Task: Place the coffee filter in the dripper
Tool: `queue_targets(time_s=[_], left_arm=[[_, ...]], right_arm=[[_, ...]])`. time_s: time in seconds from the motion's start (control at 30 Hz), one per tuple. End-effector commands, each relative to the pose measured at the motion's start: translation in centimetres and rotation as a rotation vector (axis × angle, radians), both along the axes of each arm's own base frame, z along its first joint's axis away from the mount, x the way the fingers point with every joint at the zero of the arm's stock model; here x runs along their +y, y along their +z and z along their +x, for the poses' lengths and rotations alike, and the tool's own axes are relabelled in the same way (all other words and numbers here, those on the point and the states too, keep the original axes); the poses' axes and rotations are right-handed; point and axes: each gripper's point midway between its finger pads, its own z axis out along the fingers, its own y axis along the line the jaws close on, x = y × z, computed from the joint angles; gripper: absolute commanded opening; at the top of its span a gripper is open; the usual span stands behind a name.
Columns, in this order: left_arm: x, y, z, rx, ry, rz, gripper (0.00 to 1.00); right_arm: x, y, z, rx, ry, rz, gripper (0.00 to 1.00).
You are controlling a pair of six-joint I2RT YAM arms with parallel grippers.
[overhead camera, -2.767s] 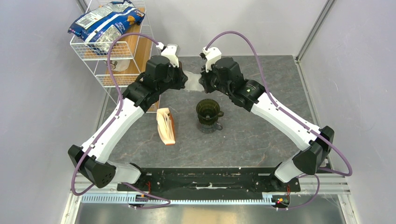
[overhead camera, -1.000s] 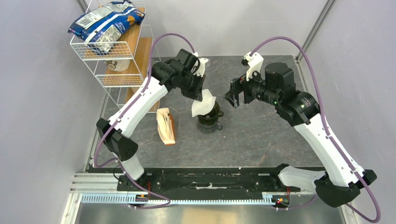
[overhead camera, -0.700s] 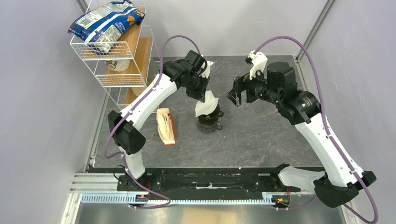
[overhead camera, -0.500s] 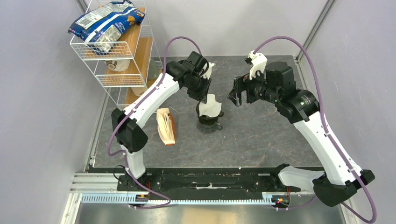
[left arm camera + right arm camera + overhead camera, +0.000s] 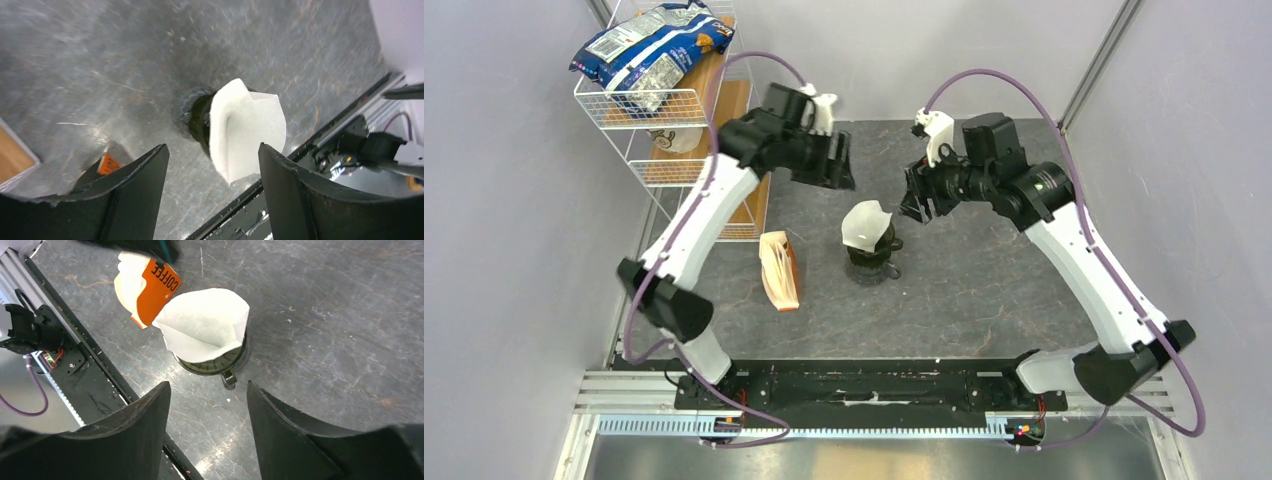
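Your left gripper (image 5: 839, 170) and right gripper (image 5: 916, 200) gape empty either side of the dripper (image 5: 215, 367); its coffee filter (image 5: 202, 325) looks flimsy, feather-light; pinch the rim gently.

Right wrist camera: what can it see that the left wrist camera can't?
Only the right wrist view shows the word COFFEE on the orange packet. Only the left wrist view shows a corner of the wooden shelf. Both show the white coffee filter sitting in the dark dripper on the grey table, plus the black rail.
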Motion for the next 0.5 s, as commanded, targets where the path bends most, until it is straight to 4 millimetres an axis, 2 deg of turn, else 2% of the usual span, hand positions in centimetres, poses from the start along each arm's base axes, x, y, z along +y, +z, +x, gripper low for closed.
queue_targets(time_s=[0.0,0.1,0.27,0.37,0.47], left_arm=[[2.4,6.1,-1.6,-0.177,0.004,-0.135,0.73],[3.2,4.0,-2.8,-0.144,0.017,-0.121,0.71],[3.0,1.2,-4.1,-0.092,0.009,-0.147,0.64],[2.9,0.3,-4.3,-0.078,0.001,-0.148,0.59],[2.3,-0.1,-4.2,-0.074,-0.002,-0.188,0.54]], right_arm=[[1.5,-0.5,0.6,0.035,0.091,-0.024,0.63],[1.8,-1.7,1.5,0.082,0.070,-0.042,0.61],[2.7,-2.7,2.0,0.098,0.075,-0.051,0.53],[4.1,-2.5,2.4,0.071,0.106,-0.043,0.41],[5.7,-3.6,2.2,0.085,0.146,-0.070,0.33]])
